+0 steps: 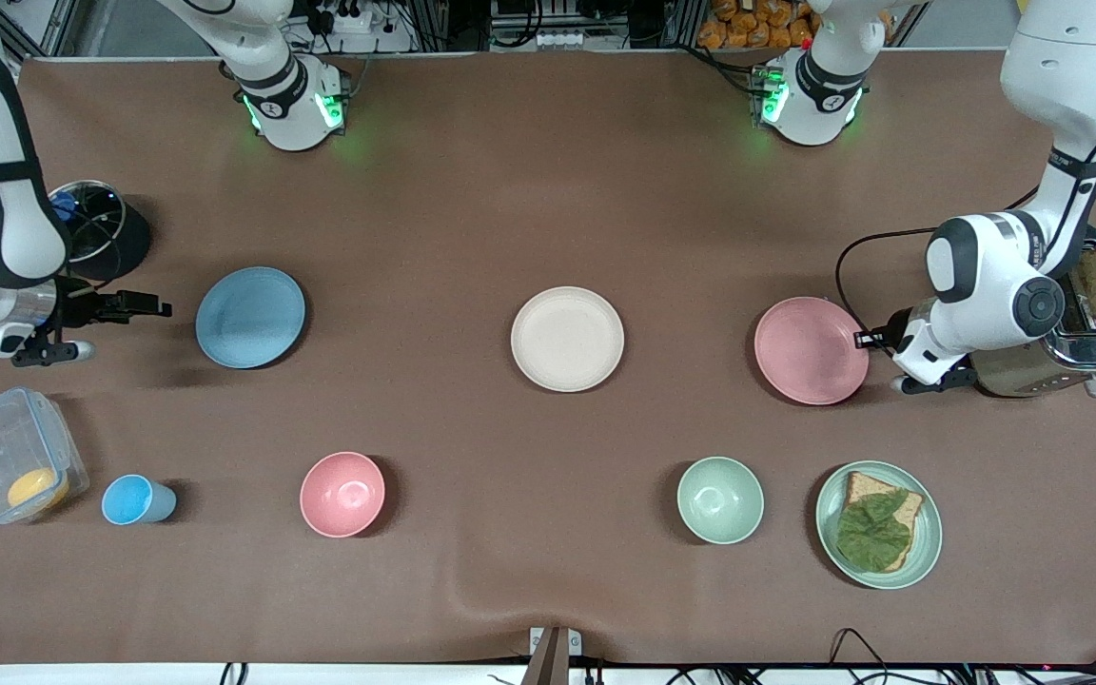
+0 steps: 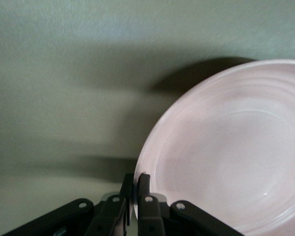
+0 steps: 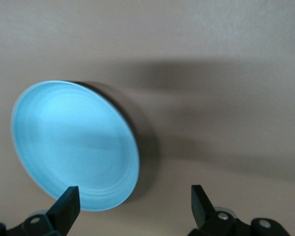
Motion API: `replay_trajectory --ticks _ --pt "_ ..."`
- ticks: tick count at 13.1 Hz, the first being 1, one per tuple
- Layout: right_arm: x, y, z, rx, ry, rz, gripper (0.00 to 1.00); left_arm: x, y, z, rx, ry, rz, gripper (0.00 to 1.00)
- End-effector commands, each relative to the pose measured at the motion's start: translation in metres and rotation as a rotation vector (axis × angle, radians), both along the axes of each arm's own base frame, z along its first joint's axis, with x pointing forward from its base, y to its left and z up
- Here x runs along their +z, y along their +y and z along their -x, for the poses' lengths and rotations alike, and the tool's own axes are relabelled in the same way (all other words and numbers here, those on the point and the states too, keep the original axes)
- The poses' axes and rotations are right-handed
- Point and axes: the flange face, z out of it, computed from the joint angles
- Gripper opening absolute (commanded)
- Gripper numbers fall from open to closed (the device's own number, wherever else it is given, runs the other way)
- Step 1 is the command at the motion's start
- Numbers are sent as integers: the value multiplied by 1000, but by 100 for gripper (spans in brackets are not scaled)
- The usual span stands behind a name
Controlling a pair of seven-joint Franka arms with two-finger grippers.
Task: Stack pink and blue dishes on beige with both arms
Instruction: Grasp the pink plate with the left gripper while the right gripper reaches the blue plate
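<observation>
The beige plate [image 1: 567, 339] lies in the middle of the table. The pink plate [image 1: 811, 350] [image 2: 226, 157] lies toward the left arm's end. My left gripper [image 1: 864, 339] [image 2: 136, 184] is shut on its rim, at the edge facing the toaster, one finger above the rim and one below. The blue plate [image 1: 250, 317] [image 3: 73, 142] lies toward the right arm's end. My right gripper [image 1: 126, 329] [image 3: 132, 199] hangs open just off that plate's outer edge, well above the table, with nothing between its fingers.
A toaster [image 1: 1081, 347] holding bread stands right by the left arm. A lidded black pot [image 1: 96, 228] and a plastic box [image 1: 13, 466] flank the right arm. Nearer the camera stand a blue cup [image 1: 134, 500], pink bowl [image 1: 342, 494], green bowl [image 1: 720, 499] and green plate [image 1: 924, 557] with bread.
</observation>
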Motion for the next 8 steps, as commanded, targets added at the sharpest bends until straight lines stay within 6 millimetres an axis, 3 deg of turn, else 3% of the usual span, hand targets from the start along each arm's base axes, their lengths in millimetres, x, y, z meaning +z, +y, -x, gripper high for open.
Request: replay_trajectory --ticks 1,4,6,8 --pt "-41 2 0 -11 8 -55 100 54 -18 -9 -24 -27 26 0" --pt "-66 18 -2 -48 29 -111 100 106 -61 -30 -15 -27 119 0" --pt "-69 31 -6 -43 29 -123 100 122 -98 -40 5 -32 173 0" --pt "-67 34 -8 -22 25 -127 59 120 -154 -42 20 -6 196 0"
